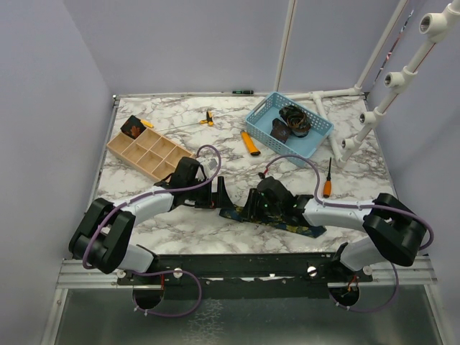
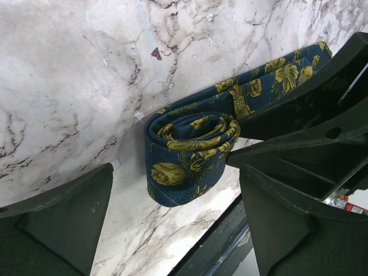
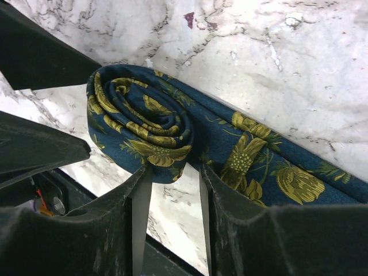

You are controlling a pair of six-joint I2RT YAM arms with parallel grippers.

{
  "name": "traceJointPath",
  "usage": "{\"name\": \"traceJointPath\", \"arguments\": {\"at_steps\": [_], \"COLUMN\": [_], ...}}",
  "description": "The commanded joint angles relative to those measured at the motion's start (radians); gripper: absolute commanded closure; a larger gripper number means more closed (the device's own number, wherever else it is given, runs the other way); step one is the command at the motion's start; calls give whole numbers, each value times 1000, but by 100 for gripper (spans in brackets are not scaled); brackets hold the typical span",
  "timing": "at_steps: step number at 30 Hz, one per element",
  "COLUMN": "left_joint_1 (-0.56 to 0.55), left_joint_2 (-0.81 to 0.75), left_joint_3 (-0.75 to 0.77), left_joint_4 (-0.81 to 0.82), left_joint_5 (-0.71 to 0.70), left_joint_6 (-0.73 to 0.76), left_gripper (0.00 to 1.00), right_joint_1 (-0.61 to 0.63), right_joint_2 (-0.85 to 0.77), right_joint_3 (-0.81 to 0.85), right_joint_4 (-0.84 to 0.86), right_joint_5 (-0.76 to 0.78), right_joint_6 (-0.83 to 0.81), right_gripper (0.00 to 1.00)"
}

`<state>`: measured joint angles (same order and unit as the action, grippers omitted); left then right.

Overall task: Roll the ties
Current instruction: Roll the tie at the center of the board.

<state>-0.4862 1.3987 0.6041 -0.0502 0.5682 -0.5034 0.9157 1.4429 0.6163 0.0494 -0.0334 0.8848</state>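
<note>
Item under work: the navy floral tie [image 3: 253, 155]. It lies on the marble table [image 1: 144, 223] near the front edge, between the two arms.

Condition: one end is wound into a loose coil [image 2: 190, 149]. The unrolled strip runs from the coil toward the right arm's side, passing under that arm in the overhead view. The long axis therefore lies roughly left to right, with the coil at its left end.

Left gripper [image 2: 177, 169]: spread wide. The coil sits between its fingers, touching neither.

Right gripper [image 3: 172, 172]: fingers a narrow gap apart, tips against the coil's near edge. Whether they nip the fabric cannot be determined.

Finding: both grippers are at the coil, the right one closer. Further rolling would have to advance rightward along the strip.

A dark coiled tie [image 1: 295, 118] rests in the blue basket [image 1: 260, 106], well apart.
</note>
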Motion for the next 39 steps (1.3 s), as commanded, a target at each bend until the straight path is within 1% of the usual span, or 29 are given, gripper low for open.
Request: {"name": "traceJointPath", "arguments": {"at_steps": [1,9,13,17,22,28,31,36,39], "left_joint_1": [4,1,-5,-23,-55,-60,-62,-74,-80], "left_joint_2": [-5,26,46,50,74,109,128,141,140], "left_joint_3": [-9,-12,-18,-30,-43,-51,-53,-59,-63], "left_joint_4": [10,47,125,148,170,201,234,256,259], "left_joint_5": [8,49,84,96,91,74,75,82,86], "left_joint_6": [17,10,-8,-11,-3,-11,-29,-38,-38], "left_gripper": [9,9,10,11,16,20,23,35,40], "right_joint_1": [8,5,1,-15,-30,-41,-47,-59,-66], "right_joint_2": [16,5,3,-5,-14,-13,-3,-4,-6], "right_joint_3": [-27,-72,-92,-118,-121,-111,-116,-121,-118], "right_joint_4": [-35,7,35,67,103,128,140,152,158], "right_joint_5": [69,62,44,38,-23,-65,-83,-100,-111], "right_joint_6": [27,39,42,53,66,83,93,105,115], "right_gripper": [60,60,60,60,60,60,60,61,61]}}
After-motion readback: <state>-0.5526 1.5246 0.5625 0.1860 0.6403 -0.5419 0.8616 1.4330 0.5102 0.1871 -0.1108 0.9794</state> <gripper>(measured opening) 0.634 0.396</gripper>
